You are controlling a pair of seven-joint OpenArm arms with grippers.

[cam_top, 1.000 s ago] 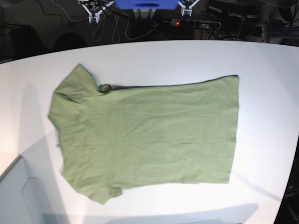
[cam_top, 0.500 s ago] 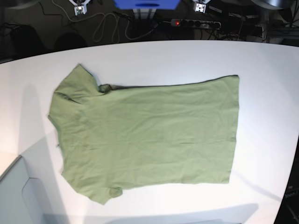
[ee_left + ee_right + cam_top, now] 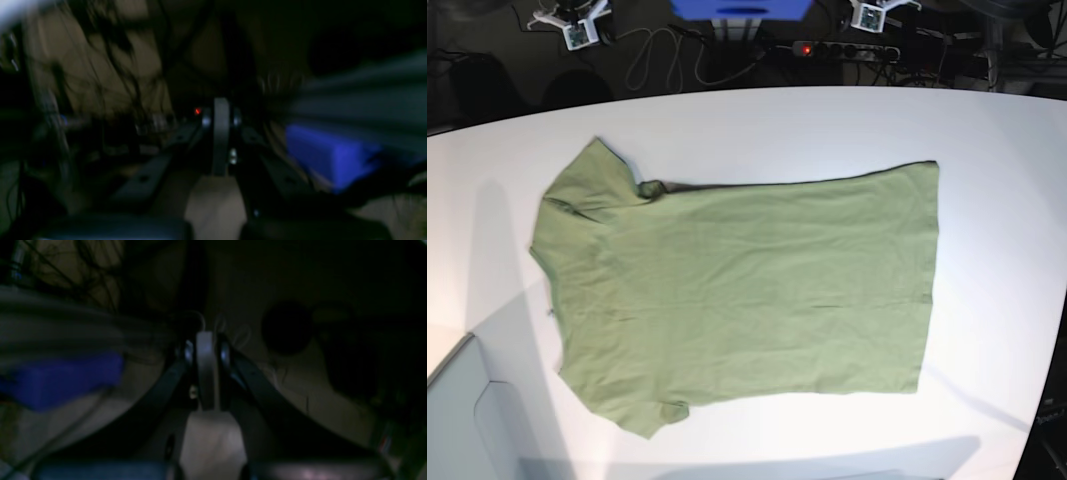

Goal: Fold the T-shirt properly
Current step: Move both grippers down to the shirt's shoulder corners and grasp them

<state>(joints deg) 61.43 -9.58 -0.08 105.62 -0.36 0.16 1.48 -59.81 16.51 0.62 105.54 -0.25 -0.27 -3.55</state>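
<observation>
Both claws are clenched and grasp nothing. In the left wrist view the left gripper shows its pale fingers pressed together at the centre of a dark, smeared frame; the right gripper looks the same in its own view, fingers closed flat against each other. In the base view each appears only as a small white shape at the top edge, the left gripper at upper right and the right gripper at upper left, both partly cut off by the frame.

Spread flat across the middle of the white table lies the olive-green T-shirt, sleeves and collar toward the left of the frame, hem toward the right. Its upper sleeve is folded slightly over itself near the shoulder.

A blue box sits at top centre, cropped by the edge, beside a power strip with a red light. Wrist views are too blurred to name much else; a blue block is perhaps that same box.
</observation>
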